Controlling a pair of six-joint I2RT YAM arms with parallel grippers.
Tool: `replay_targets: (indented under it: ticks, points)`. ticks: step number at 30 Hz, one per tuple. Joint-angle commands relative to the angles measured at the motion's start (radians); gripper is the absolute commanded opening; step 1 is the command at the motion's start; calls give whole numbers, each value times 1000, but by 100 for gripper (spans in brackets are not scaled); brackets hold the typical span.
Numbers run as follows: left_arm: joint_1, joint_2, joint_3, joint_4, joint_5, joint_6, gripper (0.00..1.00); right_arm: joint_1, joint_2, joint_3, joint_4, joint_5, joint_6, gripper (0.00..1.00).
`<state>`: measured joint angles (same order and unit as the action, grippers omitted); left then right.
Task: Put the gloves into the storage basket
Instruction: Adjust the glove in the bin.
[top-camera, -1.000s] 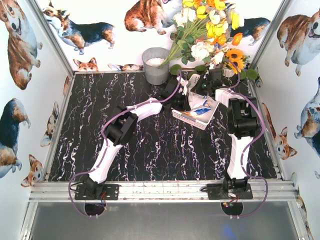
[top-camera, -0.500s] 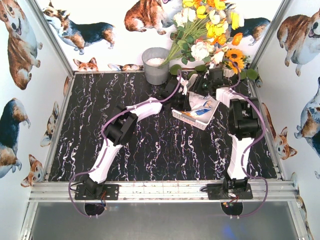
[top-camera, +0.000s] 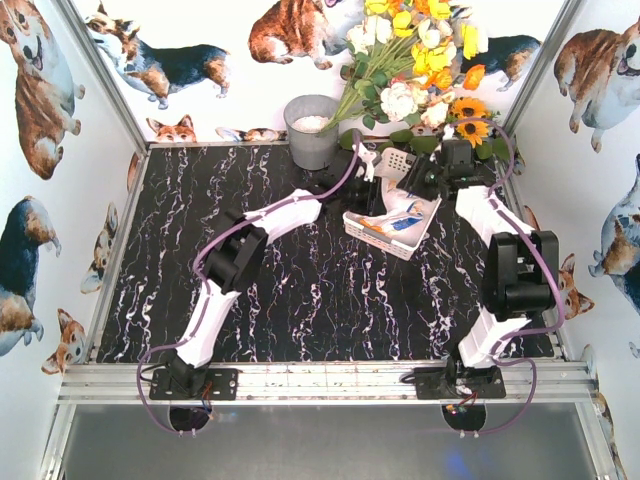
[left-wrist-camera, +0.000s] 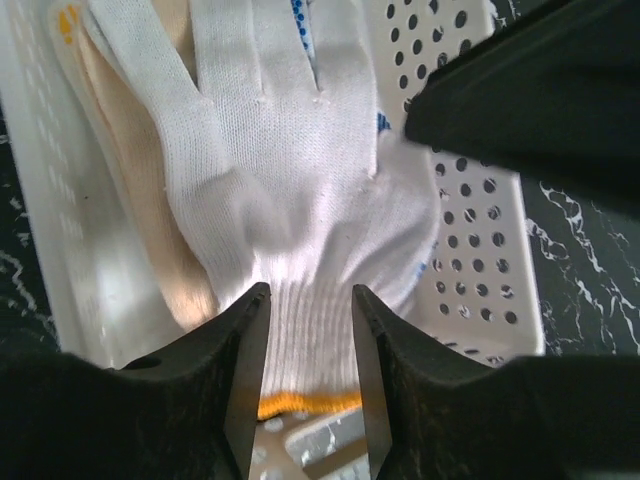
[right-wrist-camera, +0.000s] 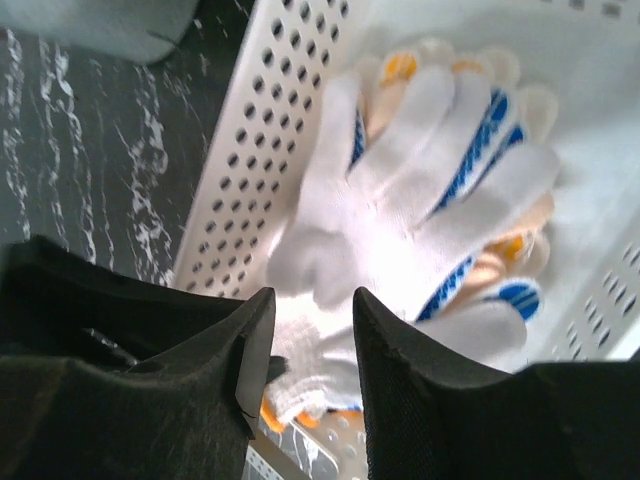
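Observation:
The white storage basket (top-camera: 372, 237) sits tilted at the back right of the table. Inside it lies a pile of gloves (top-camera: 398, 220). In the left wrist view a white glove (left-wrist-camera: 290, 180) lies on top of a cream one (left-wrist-camera: 130, 200), against the perforated basket wall (left-wrist-camera: 470, 230). My left gripper (left-wrist-camera: 308, 320) is open, its jaws either side of the orange-trimmed cuff. In the right wrist view the white glove (right-wrist-camera: 400, 230) covers blue-dotted ones (right-wrist-camera: 480, 150). My right gripper (right-wrist-camera: 312, 330) is open over the cuff. Both grippers, the left (top-camera: 362, 190) and the right (top-camera: 418, 185), meet over the basket.
A grey metal bucket (top-camera: 312, 130) stands at the back, left of the basket; it shows again as the bucket (right-wrist-camera: 100, 25) in the right wrist view. A flower bouquet (top-camera: 420, 60) leans over the back right corner. Patterned walls enclose the black marbled table (top-camera: 200, 200).
The right arm's elbow has swung out to the right and toward the near edge, with its wrist now further right. The left arm shifted slightly. The basket stays in place.

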<state>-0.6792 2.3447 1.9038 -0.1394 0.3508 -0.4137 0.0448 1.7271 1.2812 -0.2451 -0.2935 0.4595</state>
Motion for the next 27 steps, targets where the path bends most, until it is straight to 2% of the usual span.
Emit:
replay_targets:
  ticks: [1,7,12,19,27]
  points:
    - [0,-143,-65,29,-41,20,36,9,-56,-35,-76,-10,19,38]
    - [1,-311,-278,86,-185,52,45,31,-48,-49,-132,-3,-3,25]
    - [7,-411,-394,85,-244,65,46,36,-28,-59,-157,12,-17,16]
    - [25,-524,-540,95,-290,59,47,46,-9,-96,-173,48,-24,12]
    - [39,-630,-641,97,-344,53,49,49,43,-84,-170,64,-28,12]
